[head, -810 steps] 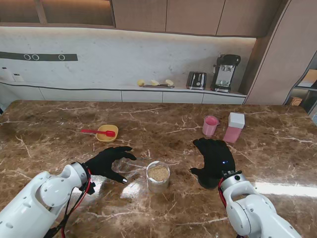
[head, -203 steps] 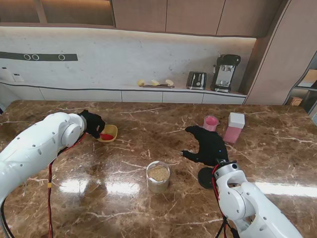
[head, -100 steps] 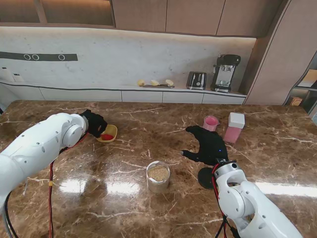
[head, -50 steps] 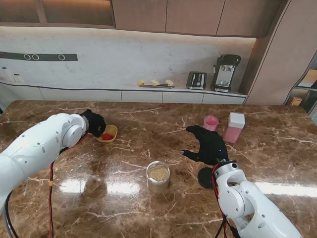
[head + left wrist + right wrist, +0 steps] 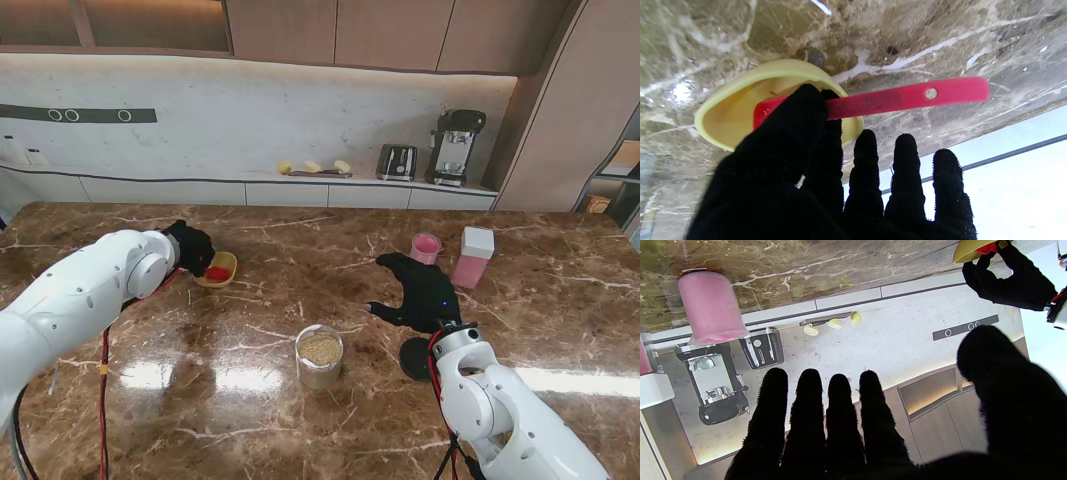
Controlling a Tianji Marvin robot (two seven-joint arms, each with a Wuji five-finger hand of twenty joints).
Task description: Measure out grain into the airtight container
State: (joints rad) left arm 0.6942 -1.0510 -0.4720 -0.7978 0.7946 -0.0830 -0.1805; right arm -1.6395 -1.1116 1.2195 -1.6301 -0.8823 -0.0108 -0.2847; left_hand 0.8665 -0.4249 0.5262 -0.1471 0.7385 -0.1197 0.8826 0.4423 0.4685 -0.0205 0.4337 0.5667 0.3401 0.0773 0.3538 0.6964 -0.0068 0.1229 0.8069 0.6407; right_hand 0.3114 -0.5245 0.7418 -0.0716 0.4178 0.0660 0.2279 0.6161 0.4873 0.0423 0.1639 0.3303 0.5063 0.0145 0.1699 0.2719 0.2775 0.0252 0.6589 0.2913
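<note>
Now our left hand (image 5: pixel 192 250) pinches the red plastic scoop (image 5: pixel 873 100) in the far-left yellow bowl (image 5: pixel 740 96), handle pointing left; our right hand (image 5: pixel 420 290) fingers spread.

Kitchen, domestic or a showroom mock-up. Evidence: big brown marble island top with white veins (image 5: pixel 300 240) as the work surface. Behind it, a long white counter (image 5: pixel 250 188) along a pale stone backsplash, with flat wood-front wall cabinets (image 5: pixel 390 30) above and a lit recess under them. On that counter, toward its right end: a black-and-chrome espresso machine (image 5: pixel 456 146), with a steel two-slot toaster (image 5: pixel 396 161) just left of it, and further left a dark tray with small yellow pieces (image 5: pixel 315 168). A dark wall strip with round outlets (image 5: pixel 75 114) sits on the backsplash above the counter's left end. Tall wood panelling (image 5: pixel 570 110) closes off the counter's right end.
</note>
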